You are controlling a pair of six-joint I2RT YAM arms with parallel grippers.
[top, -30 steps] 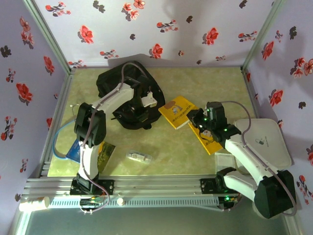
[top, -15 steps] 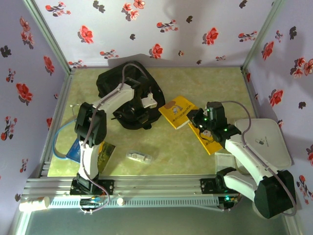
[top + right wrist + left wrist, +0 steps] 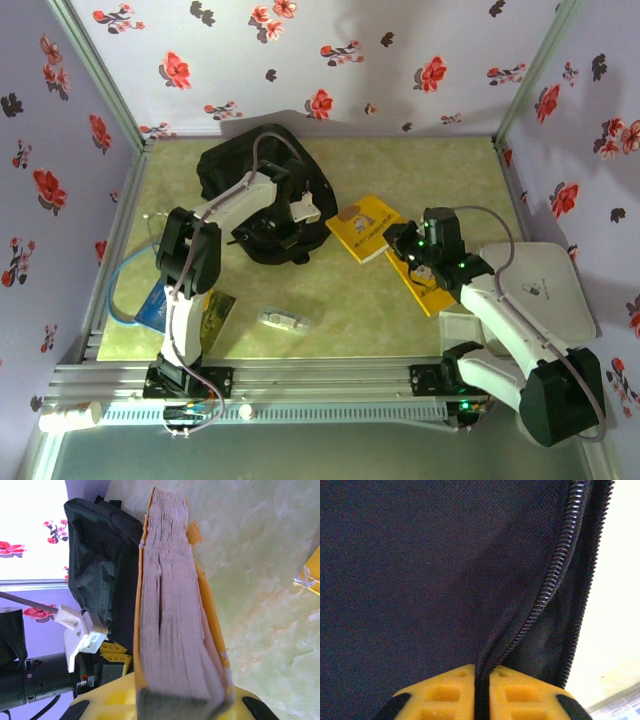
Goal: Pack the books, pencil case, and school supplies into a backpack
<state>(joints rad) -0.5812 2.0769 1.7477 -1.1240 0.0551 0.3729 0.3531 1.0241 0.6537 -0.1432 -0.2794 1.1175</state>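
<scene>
The black backpack lies at the back left of the table. My left gripper is shut on its fabric beside the zip, yellow fingertips pressed together on the black cloth. My right gripper is shut on a yellow book, whose page edge stands upright between the jaws. A second yellow book lies under the right arm. The blue book lies by the left arm's base. The small translucent pencil case lies near the front middle.
A white boxy base stands at the right. Flowered walls close the back and both sides. An aluminium rail runs along the near edge. A blue cable loops at the left. The backpack lies beyond the held book.
My left gripper has closed on the backpack's zip edge; its jaws stood wider half a second ago. The right arm and its book have not moved.
</scene>
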